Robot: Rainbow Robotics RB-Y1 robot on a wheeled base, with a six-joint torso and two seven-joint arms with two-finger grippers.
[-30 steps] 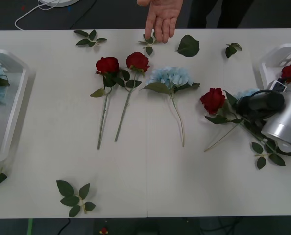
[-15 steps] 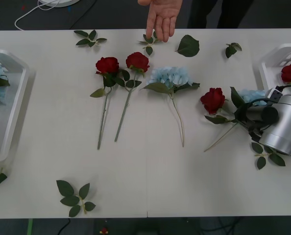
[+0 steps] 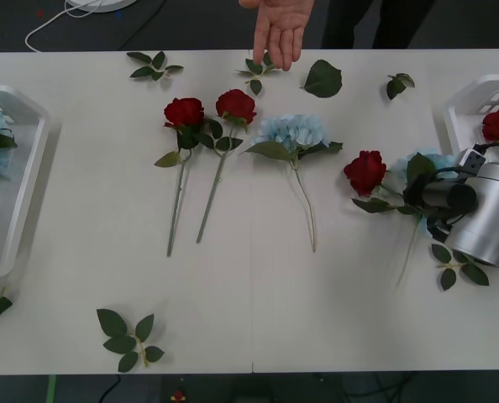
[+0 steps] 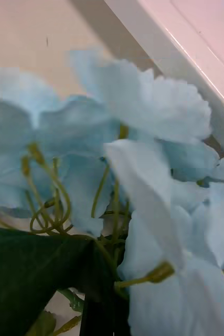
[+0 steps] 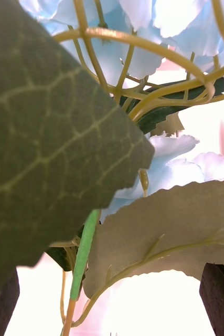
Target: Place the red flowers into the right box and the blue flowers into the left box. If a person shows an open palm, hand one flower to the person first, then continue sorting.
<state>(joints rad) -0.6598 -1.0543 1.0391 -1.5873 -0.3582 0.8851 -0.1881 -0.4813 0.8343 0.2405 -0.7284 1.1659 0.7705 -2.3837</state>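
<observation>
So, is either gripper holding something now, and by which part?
The right gripper seems to hold a blue flower by the top of its stem, just under the bloom. The left gripper is open and holds nothing.

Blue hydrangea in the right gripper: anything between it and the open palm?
Nothing upright. The blue hydrangea, held by the right gripper, has only flat items toward the open palm: a red rose beside it and a loose leaf on the table.

The red roses point(image 3: 185, 112) are deep red, the hydrangeas point(image 3: 291, 130) pale blue with dark green leaves, the desk point(image 3: 249, 294) white.
</observation>
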